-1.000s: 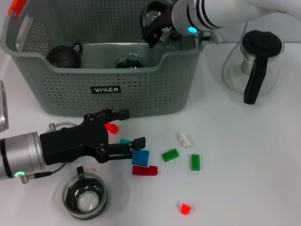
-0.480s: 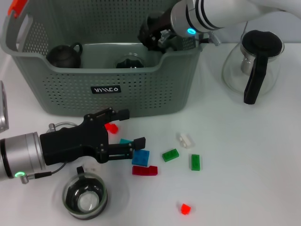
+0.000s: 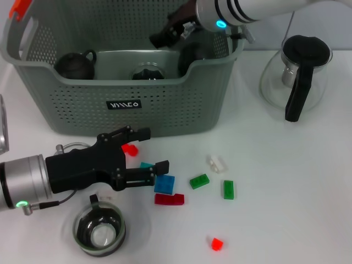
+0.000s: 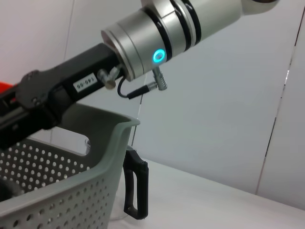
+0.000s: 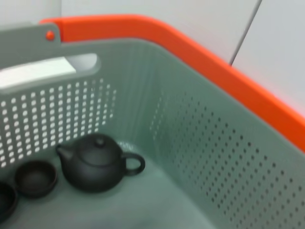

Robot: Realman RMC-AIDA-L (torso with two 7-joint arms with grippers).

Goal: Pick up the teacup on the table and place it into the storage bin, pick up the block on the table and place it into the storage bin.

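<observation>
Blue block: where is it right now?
Head view: the blue block lies on the table in front of the storage bin, just off the left gripper fingertips, above the dark red block.

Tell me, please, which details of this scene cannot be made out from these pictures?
- Right tool: head view, dark against the storage bin; open or shut unclear, any load unclear.
- Bin floor: head view, near wall hides its front part; only the tops of the dark teapot and a glass cup show.
- Metal object: head view, cut by the edge.
- Left tool: absent from its wrist view.
</observation>
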